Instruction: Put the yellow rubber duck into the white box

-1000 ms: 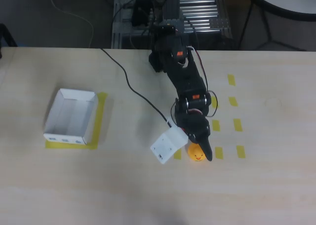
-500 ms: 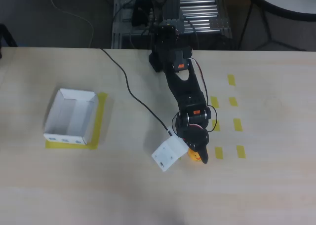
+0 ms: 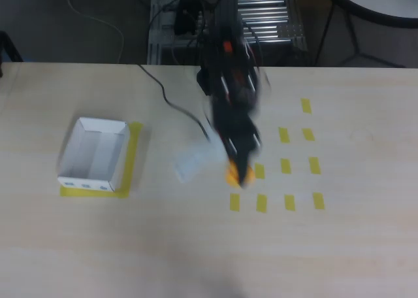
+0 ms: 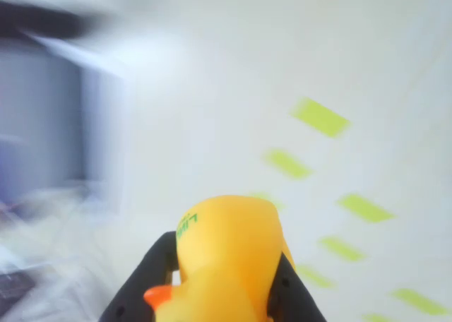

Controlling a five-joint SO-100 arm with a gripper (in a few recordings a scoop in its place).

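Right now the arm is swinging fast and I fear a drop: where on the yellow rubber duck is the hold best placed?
Across the body's flanks, as in the wrist view: the gripper has a black finger on each side of the yellow rubber duck. The rounded body is widest there; the beak pokes forward, offering little grip.

We count one duck (image 3: 236, 174), one white box (image 3: 94, 154), one arm (image 3: 230, 95), and ten small yellow tape strips (image 3: 285, 166) on the table (image 3: 353, 246).
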